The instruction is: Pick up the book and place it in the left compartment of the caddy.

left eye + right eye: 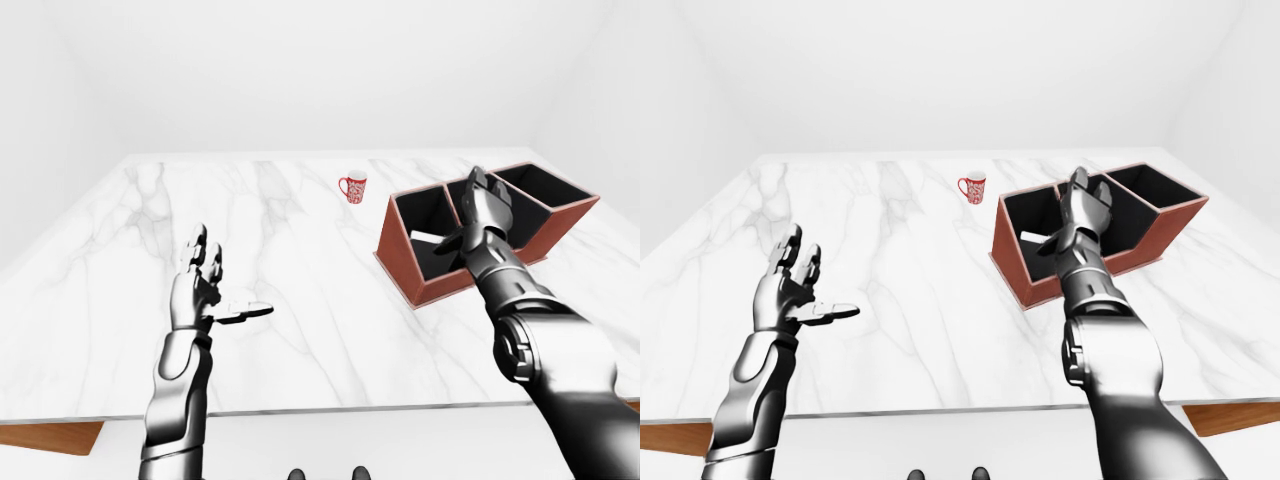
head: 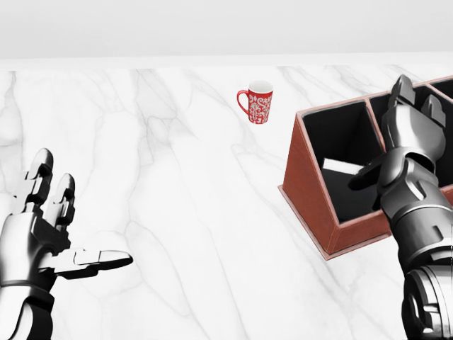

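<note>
The dark, pale-edged book (image 2: 347, 185) lies inside the left compartment of the reddish-brown three-bay caddy (image 2: 306, 185), so placing looks done; the right hand (image 2: 407, 145) hovers above, fingers spread and empty, while the left hand (image 2: 49, 237) waits open.

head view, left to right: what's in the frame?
left hand → red mug → caddy → book, lying in the caddy's left compartment → right hand, fingers open above the caddy.
</note>
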